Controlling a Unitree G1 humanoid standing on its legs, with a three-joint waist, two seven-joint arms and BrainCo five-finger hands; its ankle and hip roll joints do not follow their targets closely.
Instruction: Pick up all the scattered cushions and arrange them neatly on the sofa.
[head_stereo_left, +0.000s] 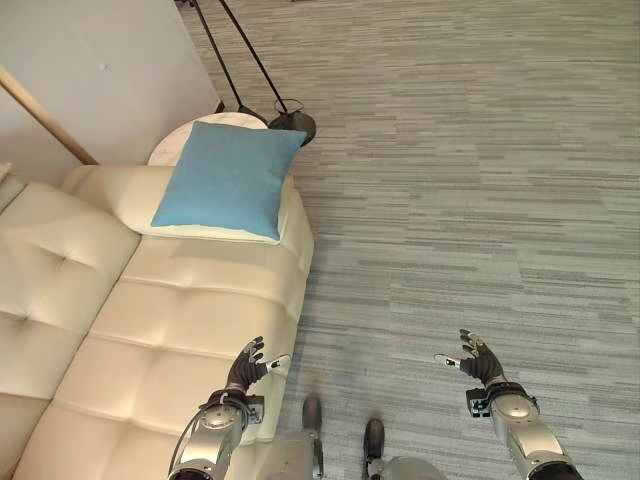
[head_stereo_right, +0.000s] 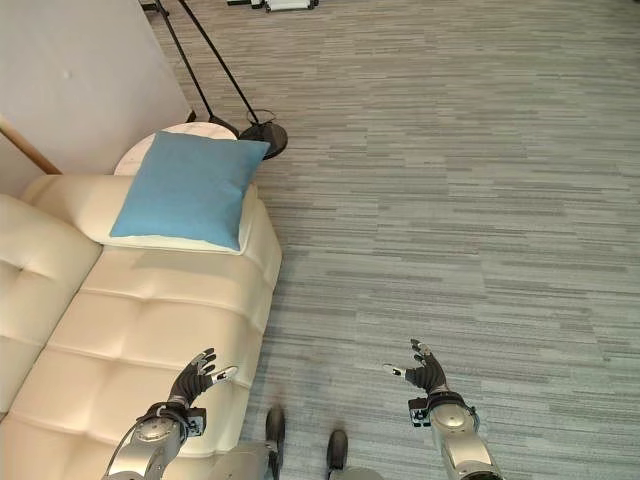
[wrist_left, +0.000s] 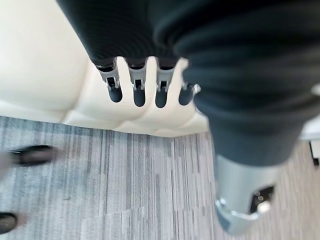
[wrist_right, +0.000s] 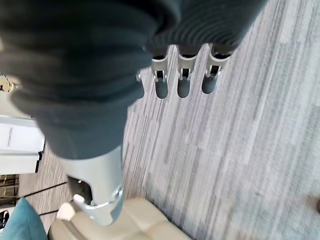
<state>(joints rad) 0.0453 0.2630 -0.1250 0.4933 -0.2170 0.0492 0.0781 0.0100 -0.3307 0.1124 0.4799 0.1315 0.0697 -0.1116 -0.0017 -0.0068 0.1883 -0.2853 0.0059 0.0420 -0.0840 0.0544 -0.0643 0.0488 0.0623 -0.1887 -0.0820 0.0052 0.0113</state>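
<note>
One blue cushion (head_stereo_left: 230, 178) on the far end of the one cream tufted sofa (head_stereo_left: 150, 330), lying flat over the armrest, one corner pointing toward the round white side table (head_stereo_left: 185, 135) just behind it. Two thin black lamp poles (head_stereo_left: 235, 60) rising from two dark round bases (head_stereo_left: 292, 123) beside that table, on the grey striped carpet floor (head_stereo_left: 470, 190). Left hand (head_stereo_left: 246, 368) held over the sofa's near front edge, fingers straight and spread, holding nothing. Right hand (head_stereo_left: 478, 360) raised over the carpet, well apart from the sofa, fingers likewise extended and empty. In the right wrist view, a teal corner of the cushion (wrist_right: 17, 220) visible past the sofa's end. Beige wall (head_stereo_left: 90, 60) behind the sofa, with one slanted wooden rail (head_stereo_left: 45, 118) across it.
</note>
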